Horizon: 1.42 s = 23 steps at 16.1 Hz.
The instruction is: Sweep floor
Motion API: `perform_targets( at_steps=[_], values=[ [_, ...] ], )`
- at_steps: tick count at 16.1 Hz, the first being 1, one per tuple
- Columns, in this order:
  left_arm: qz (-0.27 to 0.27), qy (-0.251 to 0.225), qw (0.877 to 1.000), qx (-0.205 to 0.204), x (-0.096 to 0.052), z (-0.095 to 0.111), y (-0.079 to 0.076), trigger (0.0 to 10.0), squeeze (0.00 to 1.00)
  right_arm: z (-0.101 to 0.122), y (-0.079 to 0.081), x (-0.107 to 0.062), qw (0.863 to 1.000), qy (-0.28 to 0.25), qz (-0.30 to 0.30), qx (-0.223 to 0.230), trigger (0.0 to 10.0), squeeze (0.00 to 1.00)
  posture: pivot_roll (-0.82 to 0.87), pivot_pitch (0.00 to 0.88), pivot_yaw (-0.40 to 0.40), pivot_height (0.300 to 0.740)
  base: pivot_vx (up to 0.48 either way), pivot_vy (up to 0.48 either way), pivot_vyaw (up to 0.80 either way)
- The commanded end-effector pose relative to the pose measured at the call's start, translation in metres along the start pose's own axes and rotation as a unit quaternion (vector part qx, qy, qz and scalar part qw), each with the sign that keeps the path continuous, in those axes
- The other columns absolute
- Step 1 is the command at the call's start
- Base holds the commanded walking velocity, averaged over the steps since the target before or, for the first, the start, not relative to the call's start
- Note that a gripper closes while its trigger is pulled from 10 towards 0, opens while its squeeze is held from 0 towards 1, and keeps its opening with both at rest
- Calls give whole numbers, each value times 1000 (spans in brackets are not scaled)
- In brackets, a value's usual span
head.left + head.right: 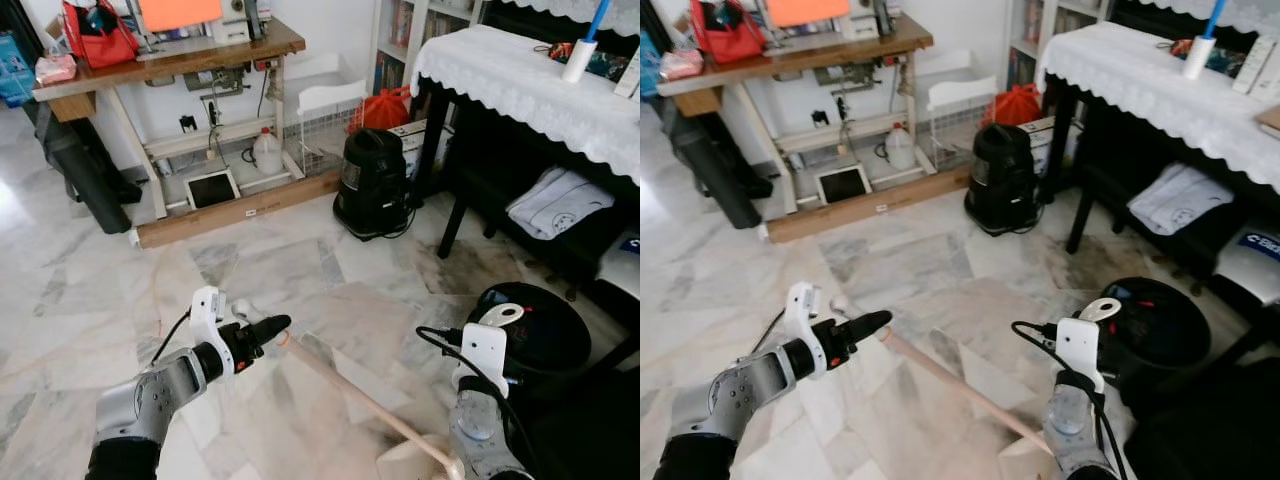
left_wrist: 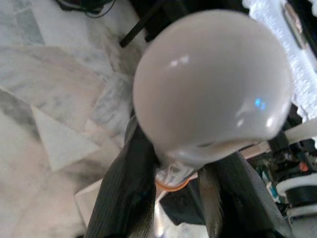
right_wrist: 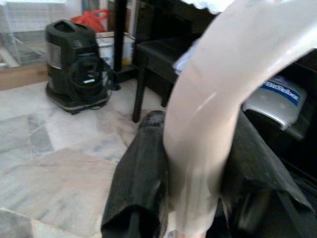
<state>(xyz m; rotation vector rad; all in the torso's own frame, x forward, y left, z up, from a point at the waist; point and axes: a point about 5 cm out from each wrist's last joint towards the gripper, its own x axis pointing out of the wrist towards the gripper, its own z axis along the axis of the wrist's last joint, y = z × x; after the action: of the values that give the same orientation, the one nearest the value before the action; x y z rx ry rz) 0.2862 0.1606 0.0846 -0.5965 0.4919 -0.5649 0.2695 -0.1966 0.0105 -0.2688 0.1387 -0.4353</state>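
With the left gripper's jaws pinching the broom handle (image 1: pixel 350 385) slanting over the marble floor (image 1: pixel 90 290), at its knob, right gripper (image 3: pixel 198 163) on a separate white curved handle, you'd best stroke evenly.

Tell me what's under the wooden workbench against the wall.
Under the wooden workbench: a clear plastic jug, a white-framed tablet, hanging cables and a wooden base plank. Farther back is shadowed and unclear.
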Motion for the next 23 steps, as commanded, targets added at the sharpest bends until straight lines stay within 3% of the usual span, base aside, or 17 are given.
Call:
perform_targets(
  at_steps=[1,4,7,8,10,12,13,15,20,23],
  values=[
    [-14,-35,999,-9,-2,15,-3,10000,0,-2,7,-2,1000,13,11,4,10000,0,9,0,36,740,0,0,0],
    [43,-100,993,35,-6,34,7,10000,0,-1,8,-2,1000,14,14,6,10000,0,9,0,34,740,0,0,0],
    [95,-218,968,74,-15,69,10,10000,0,1,8,0,1000,12,18,12,10000,0,7,0,35,740,0,0,0],
    [97,-225,967,75,-16,70,10,10000,0,1,9,0,1000,11,20,12,10000,0,7,0,35,740,0,0,0],
    [152,-268,947,92,-22,82,15,10000,0,4,9,2,999,10,25,37,10000,0,5,0,34,740,0,0,0],
    [189,-278,928,158,-20,81,14,10000,0,9,1,9,990,29,-4,139,10000,0,0,0,34,740,0,0,0],
    [200,-281,924,164,-17,77,15,10000,0,13,-2,14,981,30,-8,193,10000,0,-4,0,35,740,0,0,0],
    [210,-273,920,184,-13,70,15,10000,0,20,-9,21,970,24,-21,241,10000,0,-11,0,36,740,0,0,0],
    [226,-261,908,237,-7,58,15,10000,0,31,-25,35,946,4,-34,322,10000,0,-19,0,35,740,0,0,0],
    [238,-261,901,251,-7,56,17,10000,0,36,-25,37,944,-8,-20,329,10000,0,-19,0,35,740,0,0,0]
  ],
)
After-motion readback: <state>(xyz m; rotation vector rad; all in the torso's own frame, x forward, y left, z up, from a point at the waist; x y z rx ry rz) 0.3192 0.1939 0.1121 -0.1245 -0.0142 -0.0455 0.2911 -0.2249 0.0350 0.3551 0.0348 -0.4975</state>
